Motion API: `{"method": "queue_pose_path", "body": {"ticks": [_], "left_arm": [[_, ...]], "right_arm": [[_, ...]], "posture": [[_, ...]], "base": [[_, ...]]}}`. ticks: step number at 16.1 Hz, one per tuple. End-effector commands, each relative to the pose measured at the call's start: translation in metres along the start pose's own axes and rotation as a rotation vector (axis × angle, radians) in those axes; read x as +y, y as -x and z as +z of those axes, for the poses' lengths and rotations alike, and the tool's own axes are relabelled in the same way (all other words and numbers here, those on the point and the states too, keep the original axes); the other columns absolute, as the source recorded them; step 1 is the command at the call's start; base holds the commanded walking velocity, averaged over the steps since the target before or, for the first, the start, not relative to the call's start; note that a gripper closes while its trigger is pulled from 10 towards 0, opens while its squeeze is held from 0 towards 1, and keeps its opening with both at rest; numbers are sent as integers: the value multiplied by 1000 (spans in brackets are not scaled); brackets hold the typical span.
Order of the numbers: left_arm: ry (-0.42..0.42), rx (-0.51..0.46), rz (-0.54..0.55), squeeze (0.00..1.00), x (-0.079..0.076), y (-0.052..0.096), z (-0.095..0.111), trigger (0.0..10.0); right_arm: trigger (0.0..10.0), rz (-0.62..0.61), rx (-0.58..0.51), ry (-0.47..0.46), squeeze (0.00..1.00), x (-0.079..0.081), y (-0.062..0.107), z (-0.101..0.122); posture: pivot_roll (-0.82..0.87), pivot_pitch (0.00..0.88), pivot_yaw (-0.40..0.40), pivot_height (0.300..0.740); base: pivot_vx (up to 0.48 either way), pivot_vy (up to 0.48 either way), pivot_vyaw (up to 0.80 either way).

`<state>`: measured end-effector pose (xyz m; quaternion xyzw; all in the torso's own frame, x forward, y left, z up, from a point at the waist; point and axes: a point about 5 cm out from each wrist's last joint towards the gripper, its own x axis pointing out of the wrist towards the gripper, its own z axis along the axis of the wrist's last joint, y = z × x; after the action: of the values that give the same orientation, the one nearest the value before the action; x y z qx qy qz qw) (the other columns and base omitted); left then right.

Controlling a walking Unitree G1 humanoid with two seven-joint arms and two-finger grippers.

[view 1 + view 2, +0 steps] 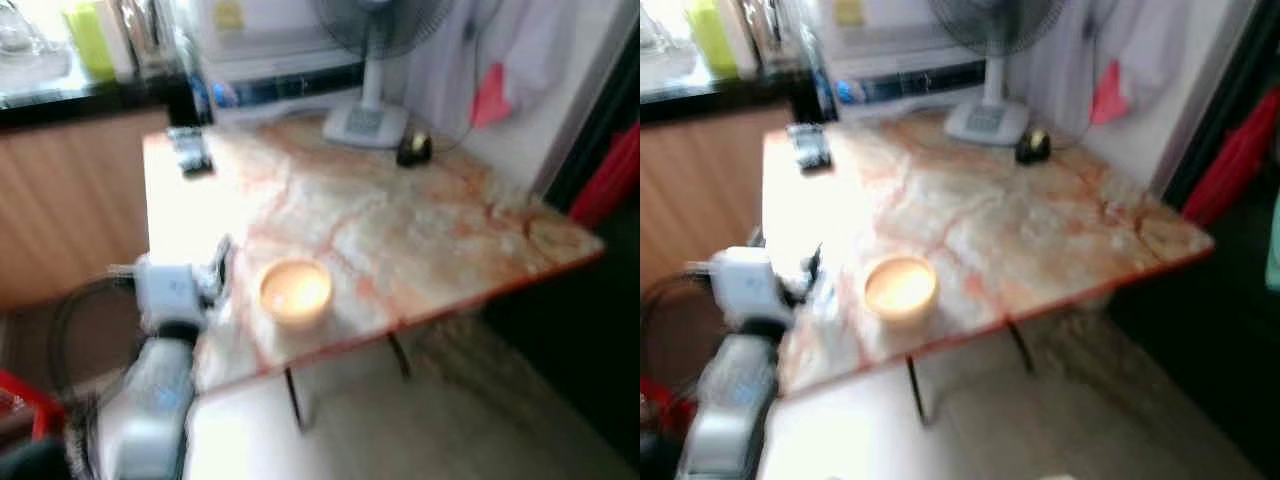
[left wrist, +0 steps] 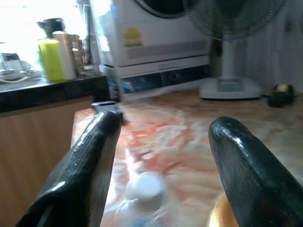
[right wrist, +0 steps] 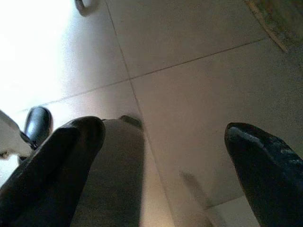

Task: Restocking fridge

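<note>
I'm at the near corner of the marble counter [image 1: 420, 230], its far side crowded by the fan [image 1: 368, 110]. My left gripper [image 2: 161, 165], fingers spread and released, straddles what looks like a capped bottle [image 2: 144, 194] beside the bowl [image 1: 295, 292]. My right gripper [image 3: 161, 175] hangs released over floor.

A marble-patterned table [image 1: 400, 240] with thin dark legs stands on a pale tiled floor [image 3: 199, 94]. At the table's far edge stands a white fan [image 1: 368, 110]; beyond the table's left end runs a dark-topped wooden counter [image 1: 70, 180], washed in bright light. Behind the fan hangs pale cloth [image 1: 520, 50]
</note>
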<state>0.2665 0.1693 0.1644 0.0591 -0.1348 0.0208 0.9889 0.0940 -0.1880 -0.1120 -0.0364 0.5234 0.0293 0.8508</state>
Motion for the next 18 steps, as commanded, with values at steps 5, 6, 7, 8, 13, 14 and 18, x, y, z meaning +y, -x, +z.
{"method": "queue_pose_path", "body": {"ticks": [5,6,7,8,13,14,18], "left_arm": [[-48,-53,-4,0,7,-6,18,10000],[-51,-53,-19,0,5,-7,20,10000],[-60,-72,-56,0,1,-10,30,10000],[-68,-84,-75,0,-1,-12,34,10000],[-132,-83,-136,0,-7,-23,62,10000],[-186,47,-149,0,-6,-27,57,10000],[-179,341,-172,0,3,-29,51,10000]], "right_arm": [[10000,27,76,-7,0,10,3,-18],[10000,27,75,-7,0,10,3,-17],[10000,30,73,-3,0,10,2,-16],[10000,30,72,-3,0,10,2,-16],[10000,32,69,-5,0,11,2,-15],[10000,33,69,-3,0,11,2,-14],[10000,34,66,5,0,11,2,-14]], "posture": [[177,1,-11,740],[180,1,-12,740],[182,2,-12,740],[186,3,-11,740],[200,7,-15,740],[206,6,-16,740],[204,11,-13,740]], "base": [[196,0,0],[0,0,0],[0,0,0],[0,0,0],[0,0,0],[0,0,0],[0,0,0]]}}
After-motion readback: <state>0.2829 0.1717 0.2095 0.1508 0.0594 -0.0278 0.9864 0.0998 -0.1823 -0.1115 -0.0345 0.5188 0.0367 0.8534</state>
